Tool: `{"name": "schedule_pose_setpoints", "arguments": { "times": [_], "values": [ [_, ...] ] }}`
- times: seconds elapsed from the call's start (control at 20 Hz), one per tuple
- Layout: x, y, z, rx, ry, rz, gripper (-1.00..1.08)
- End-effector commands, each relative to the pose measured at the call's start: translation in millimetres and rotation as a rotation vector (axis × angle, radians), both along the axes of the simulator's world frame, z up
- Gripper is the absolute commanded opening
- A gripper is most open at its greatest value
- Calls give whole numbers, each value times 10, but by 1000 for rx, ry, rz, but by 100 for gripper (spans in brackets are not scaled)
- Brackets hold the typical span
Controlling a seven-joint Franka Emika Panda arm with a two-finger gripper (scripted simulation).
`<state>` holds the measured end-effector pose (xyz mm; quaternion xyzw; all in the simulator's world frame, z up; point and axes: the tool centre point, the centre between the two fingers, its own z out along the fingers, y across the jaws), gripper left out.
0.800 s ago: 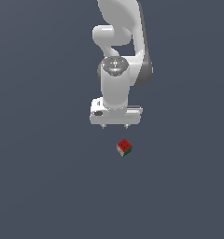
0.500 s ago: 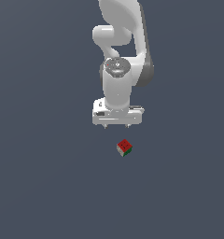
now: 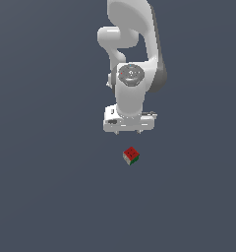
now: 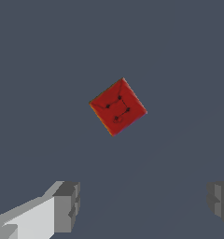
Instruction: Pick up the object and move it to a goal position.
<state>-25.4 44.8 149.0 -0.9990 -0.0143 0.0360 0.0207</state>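
cube (image 3: 131, 155) lay on the floor (image 3: 51, 197), red face up, just clear of the gripper (image 3: 129, 132), whose fingers (image 4: 66, 207) stood wide apart and held nothing; grasp, lift and carry to goal all remained undone

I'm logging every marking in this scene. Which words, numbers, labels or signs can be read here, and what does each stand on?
None can be read.
The cube has four dark dots joined by thin lines on its red face: a pattern, no letters or digits.
The arm and the tool carry no legible label; small specks on the wrist are too blurred.
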Motion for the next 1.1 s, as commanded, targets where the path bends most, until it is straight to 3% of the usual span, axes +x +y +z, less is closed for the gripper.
{"name": "schedule_pose_setpoints", "arguments": {
  "times": [0.0,0.45,1.05],
  "values": [
    [13,-5,-9,-1,-2,9,100],
    [140,30,-146,-5,-20,139,100],
    [433,128,-496,-15,-64,457,100]
  ]
}}
